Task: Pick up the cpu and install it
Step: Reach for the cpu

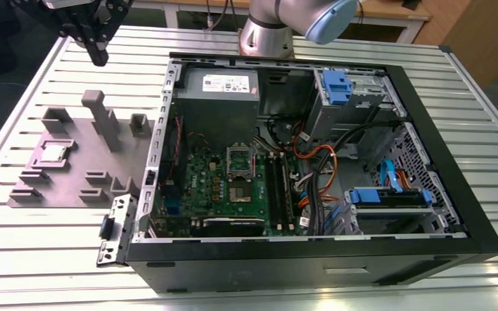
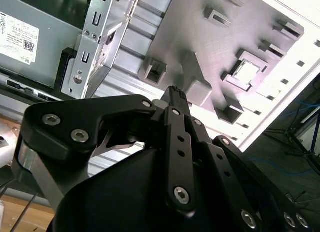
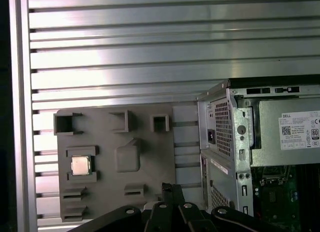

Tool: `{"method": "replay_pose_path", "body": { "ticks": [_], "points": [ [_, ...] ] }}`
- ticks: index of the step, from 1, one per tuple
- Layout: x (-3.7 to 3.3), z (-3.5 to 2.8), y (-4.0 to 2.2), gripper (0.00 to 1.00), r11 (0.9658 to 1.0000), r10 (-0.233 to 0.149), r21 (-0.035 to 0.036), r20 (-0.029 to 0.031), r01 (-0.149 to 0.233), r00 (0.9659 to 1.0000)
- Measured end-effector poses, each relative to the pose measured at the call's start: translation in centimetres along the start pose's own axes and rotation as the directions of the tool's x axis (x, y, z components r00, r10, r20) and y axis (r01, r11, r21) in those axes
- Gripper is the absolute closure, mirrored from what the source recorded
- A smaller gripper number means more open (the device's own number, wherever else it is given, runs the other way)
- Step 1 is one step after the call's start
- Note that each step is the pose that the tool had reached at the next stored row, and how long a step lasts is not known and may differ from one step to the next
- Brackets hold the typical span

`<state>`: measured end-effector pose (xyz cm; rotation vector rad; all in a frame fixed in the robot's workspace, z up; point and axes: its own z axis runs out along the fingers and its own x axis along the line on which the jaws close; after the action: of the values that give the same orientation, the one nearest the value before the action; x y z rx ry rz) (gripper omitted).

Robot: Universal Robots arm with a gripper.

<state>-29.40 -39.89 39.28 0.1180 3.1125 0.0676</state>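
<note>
Exterior view, end effector: I see the end effector (image 1: 100, 58) high over the counter's (image 1: 24, 249) far corner on the exterior view's left. Its fingers are together and hold nothing.
Exterior view, cpu: the cpu (image 1: 54, 153) lies flat in a square pocket of the grey fixture plate (image 1: 67, 172), well apart from the end effector. I judge that the pocket keeps it squared for a repeatable pickup.
Exterior view, computer case: the computer case (image 1: 318, 265) lies on its side with the panel off, just beside the plate. The motherboard (image 1: 218, 188) and socket frame (image 1: 239, 162) face upward, presumably for access from above.
Exterior view, obstacles: a tall post (image 1: 102, 120) rises from the plate between the cpu and the case wall. Orange cables (image 1: 314, 155) and the grey power supply (image 1: 218, 91) crowd the socket frame.
Second wrist view, end effector: the end effector's (image 2: 175, 92) fingers meet at the tips, empty. The cpu (image 2: 248, 72) sits in its pocket beyond them, untouched.
First wrist view, layout: the cpu (image 3: 81, 165) rests in the fixture plate (image 3: 145, 162). The closed end effector (image 3: 170, 187) is nearer the case wall (image 3: 220, 127) than the chip, with the power supply (image 3: 285, 137) beyond that wall.
</note>
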Motion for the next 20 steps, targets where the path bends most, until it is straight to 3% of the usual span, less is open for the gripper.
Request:
{"method": "replay_pose_path", "body": {
  "ticks": [20],
  "points": [
    [0.56,-0.01,-0.04,0.89,1.0,0.0,-0.0001,0.0001,0.0,1.0]
  ]
}}
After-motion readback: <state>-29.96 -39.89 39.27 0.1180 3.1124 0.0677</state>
